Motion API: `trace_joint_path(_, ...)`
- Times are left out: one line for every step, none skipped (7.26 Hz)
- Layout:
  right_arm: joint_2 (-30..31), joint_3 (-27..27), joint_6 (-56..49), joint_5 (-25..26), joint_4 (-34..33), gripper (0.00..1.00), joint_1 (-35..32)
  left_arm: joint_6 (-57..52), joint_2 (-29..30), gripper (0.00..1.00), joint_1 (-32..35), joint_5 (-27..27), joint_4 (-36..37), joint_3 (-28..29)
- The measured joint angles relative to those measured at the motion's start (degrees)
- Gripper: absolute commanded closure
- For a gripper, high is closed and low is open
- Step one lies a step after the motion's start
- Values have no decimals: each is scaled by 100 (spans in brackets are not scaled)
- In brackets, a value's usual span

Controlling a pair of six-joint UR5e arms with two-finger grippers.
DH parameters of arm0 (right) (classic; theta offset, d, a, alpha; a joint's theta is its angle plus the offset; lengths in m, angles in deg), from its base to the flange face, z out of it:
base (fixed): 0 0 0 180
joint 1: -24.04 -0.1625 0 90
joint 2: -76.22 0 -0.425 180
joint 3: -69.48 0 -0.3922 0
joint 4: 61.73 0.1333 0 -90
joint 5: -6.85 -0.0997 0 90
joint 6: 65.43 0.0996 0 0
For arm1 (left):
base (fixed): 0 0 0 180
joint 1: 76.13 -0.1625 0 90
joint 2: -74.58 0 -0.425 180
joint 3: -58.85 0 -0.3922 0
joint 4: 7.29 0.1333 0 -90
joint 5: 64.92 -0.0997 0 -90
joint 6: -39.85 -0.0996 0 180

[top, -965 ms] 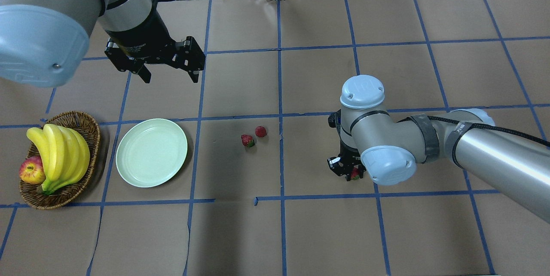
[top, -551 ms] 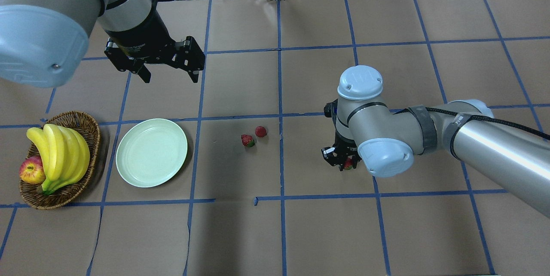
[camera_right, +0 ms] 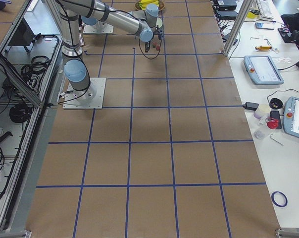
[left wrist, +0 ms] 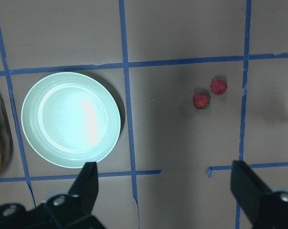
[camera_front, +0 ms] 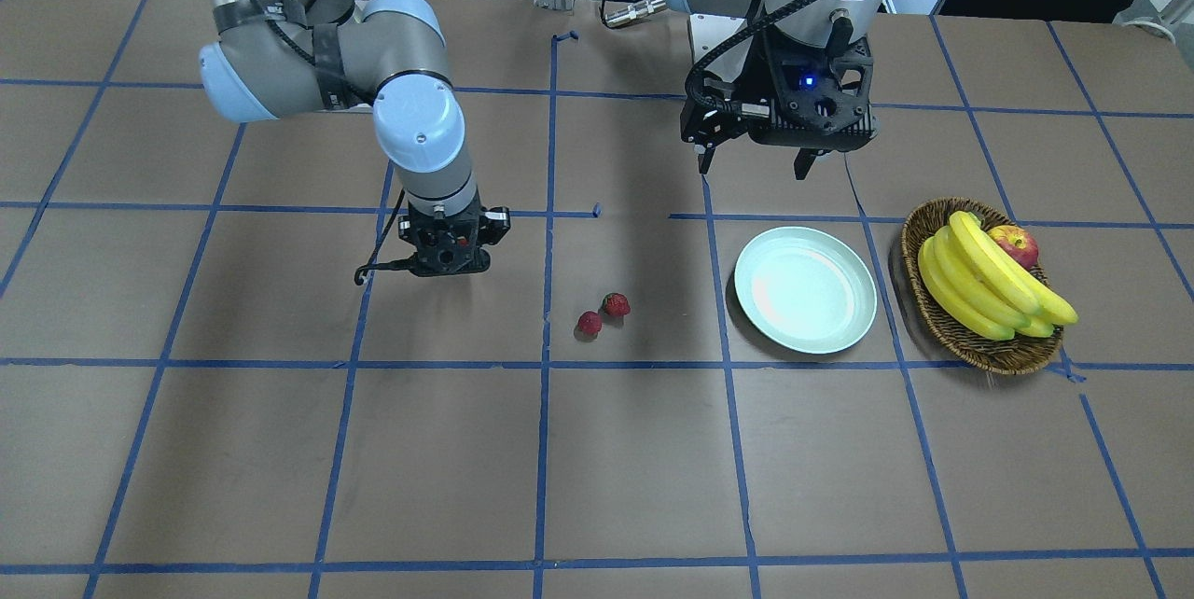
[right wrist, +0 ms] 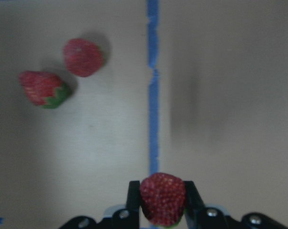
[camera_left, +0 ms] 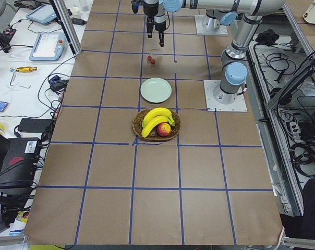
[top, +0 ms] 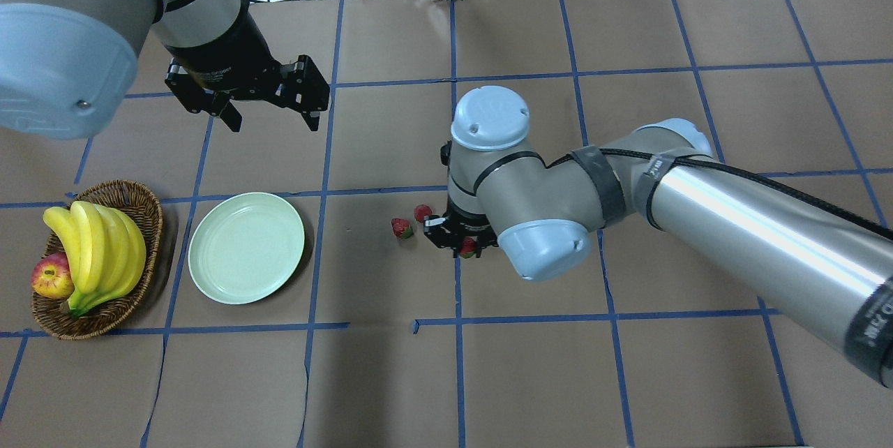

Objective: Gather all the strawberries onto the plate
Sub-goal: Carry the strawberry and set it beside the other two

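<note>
My right gripper [top: 464, 246] is shut on a strawberry [right wrist: 163, 198], held just above the table over a blue tape line. Two more strawberries [top: 401, 228] [top: 423, 213] lie side by side on the brown paper just to its left; the right wrist view shows them as one with a green cap [right wrist: 44, 88] and one plain red [right wrist: 83, 57]. The pale green plate [top: 245, 247] sits empty further left. My left gripper [top: 274, 123] hangs open and empty, high above the table behind the plate [left wrist: 70, 119].
A wicker basket [top: 137, 195] with bananas [top: 98, 245] and an apple [top: 51, 275] stands left of the plate. Blue tape lines grid the brown table. In the front-facing view the right gripper [camera_front: 454, 249] hangs left of the berries [camera_front: 590, 322].
My right arm has carried its strawberry leftward and slightly away from me, ending right beside the two loose berries. The left gripper shifted only slightly.
</note>
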Motion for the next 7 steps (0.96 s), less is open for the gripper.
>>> trace_joint_path(-326,-422,494,-85,-1,100,-338,-4,-2,0,-10,1,0,8)
trace_joint_path(-635,-851,882,-133,1,100,-562,-5,-4,0,-13,3,0,15)
trace_joint_path(-911,-1230,1147,-168,1,100,-687,-6,-4,0,-15,7,-2,22)
trace_joint_path(-1186,-1493,1263,-184,-32,100,-750,-10,-9,0,-23,13,-6,27)
trace_joint_path(-1405,-1647,1309,-191,-106,100,-777,-21,-16,0,-34,21,-8,33)
trace_joint_path(-1533,-1702,1326,-194,-165,100,-787,-34,-22,0,-41,23,-8,40)
trace_joint_path(-1601,-1714,1329,-194,-197,57,-789,-44,-27,0,-47,19,-9,45)
